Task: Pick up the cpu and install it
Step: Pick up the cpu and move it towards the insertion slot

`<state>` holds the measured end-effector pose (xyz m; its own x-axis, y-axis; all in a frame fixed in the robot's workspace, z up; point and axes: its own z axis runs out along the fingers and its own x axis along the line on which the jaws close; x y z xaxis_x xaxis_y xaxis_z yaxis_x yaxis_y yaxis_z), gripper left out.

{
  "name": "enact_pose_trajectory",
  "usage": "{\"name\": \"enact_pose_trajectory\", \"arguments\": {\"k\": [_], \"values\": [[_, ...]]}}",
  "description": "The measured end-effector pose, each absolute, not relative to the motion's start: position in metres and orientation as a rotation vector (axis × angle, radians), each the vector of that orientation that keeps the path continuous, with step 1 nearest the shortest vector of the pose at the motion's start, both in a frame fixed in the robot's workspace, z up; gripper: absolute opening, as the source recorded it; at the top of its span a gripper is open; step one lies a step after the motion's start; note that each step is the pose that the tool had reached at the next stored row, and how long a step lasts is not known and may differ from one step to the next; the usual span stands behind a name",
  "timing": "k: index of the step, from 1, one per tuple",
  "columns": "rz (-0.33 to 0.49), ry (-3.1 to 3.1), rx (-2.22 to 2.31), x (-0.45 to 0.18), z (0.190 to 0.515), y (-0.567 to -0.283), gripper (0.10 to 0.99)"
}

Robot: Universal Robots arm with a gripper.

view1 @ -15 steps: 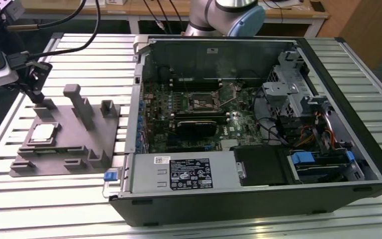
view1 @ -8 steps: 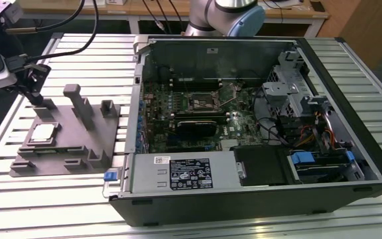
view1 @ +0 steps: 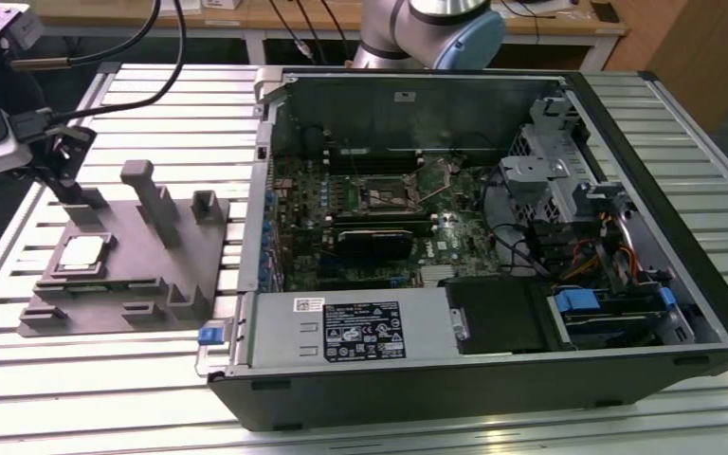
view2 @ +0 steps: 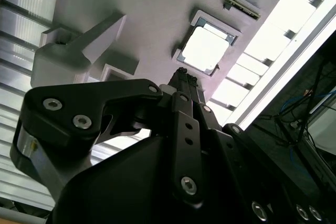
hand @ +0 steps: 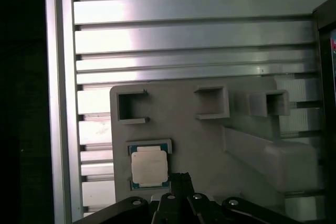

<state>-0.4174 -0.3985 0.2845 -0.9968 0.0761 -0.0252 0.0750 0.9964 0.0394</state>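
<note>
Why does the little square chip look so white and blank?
In the second wrist view, light glares off the small flat silver-grey square chip, washing its metal top white; in the first wrist view it looks pale too, and the ribbed aluminium table shines in bright bands; in the exterior view the chip is duller.

The cpu [view2: 206, 49] is showing a smooth, pale metal lid, glaring almost white in the second wrist view. The tray [hand: 197, 140] under it is looking like matt grey plastic, faintly grainy. The table's [hand: 184, 40] ribbed metal slats are gleaming with a brushed, half-glossy finish. The gripper's [view2: 185, 77] links are appearing matt black, studded with shiny steel screw heads. On the exterior view's right, the computer case [view1: 465, 403] is wearing dull black paint outside and bare grey sheet metal inside. The label [view1: 364, 330] on its power supply [view1: 276, 334] is looking like printed paper.
</note>
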Motion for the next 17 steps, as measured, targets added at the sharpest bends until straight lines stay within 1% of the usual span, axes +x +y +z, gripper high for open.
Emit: {"name": "enact_pose_trajectory", "arguments": {"k": [17], "values": [[0.059,3.112,0.118,-0.419,0.271,-0.398,0.106]]}}
